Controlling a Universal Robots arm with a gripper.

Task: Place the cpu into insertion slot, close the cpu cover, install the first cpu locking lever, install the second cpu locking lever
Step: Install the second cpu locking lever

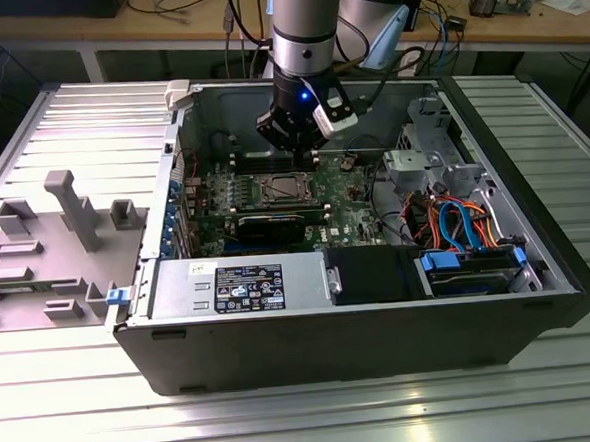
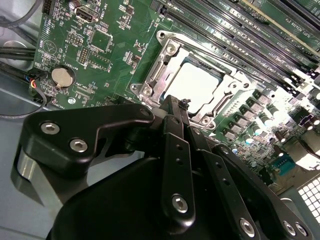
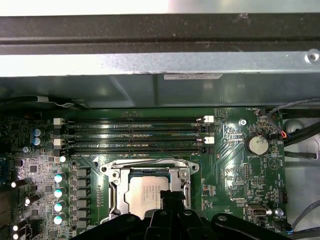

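Observation:
The cpu (image 3: pixel 149 192) (image 2: pixel 196 84), a square chip with a dull silver top, lies in the insertion slot (image 1: pixel 285 189) in the middle of the green motherboard (image 3: pixel 225 170). The cpu cover (image 3: pixel 116 186) (image 2: pixel 159 75), a silvery frame, lies flat around it. A thin metal lever rod (image 3: pixel 145 161) runs along one edge of the frame. My gripper (image 2: pixel 175 102) (image 3: pixel 167 197) (image 1: pixel 295 146) hangs just above the socket's edge. Its black fingers are drawn together and hold nothing.
Long black memory slots (image 3: pixel 135 135) run beside the socket, and a coin battery (image 3: pixel 258 145) sits on the board. The case's metal wall (image 3: pixel 150 65) rises close behind. A long black card (image 1: pixel 275 222), the power supply (image 1: pixel 239 285) and cables (image 1: pixel 455 221) fill the case.

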